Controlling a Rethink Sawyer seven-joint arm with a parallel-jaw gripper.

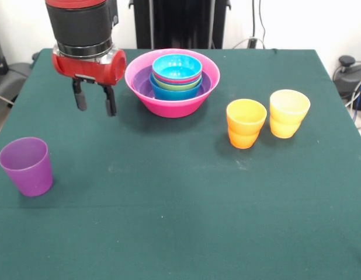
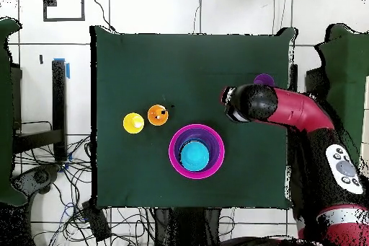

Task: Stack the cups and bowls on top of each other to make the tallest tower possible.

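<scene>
Red-and-black gripper (image 1: 94, 101), fingers parted, empty, hovers at 9 o'clock of nested bowl tower in hot-pink plastic bowl (image 1: 169, 105). Translucent purple tapered cup (image 1: 27, 165) at 7 o'clock of gripper; off-centre descent could tip it.

purple cup (image 2: 264, 79) half hidden by arm (image 2: 288, 107)

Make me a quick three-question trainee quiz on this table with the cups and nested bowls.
1. True or false: the orange cup stands inside the hot-pink bowl.
2. Which cup is on the end effector's side of the bowls in the front view?
A yellow
B purple
C orange
3. Fill in: the topmost nested bowl is ____.

Key:
1. False; it stands on the cloth beside the yellow cup.
2. B, the purple cup.
3. Cyan.
</scene>
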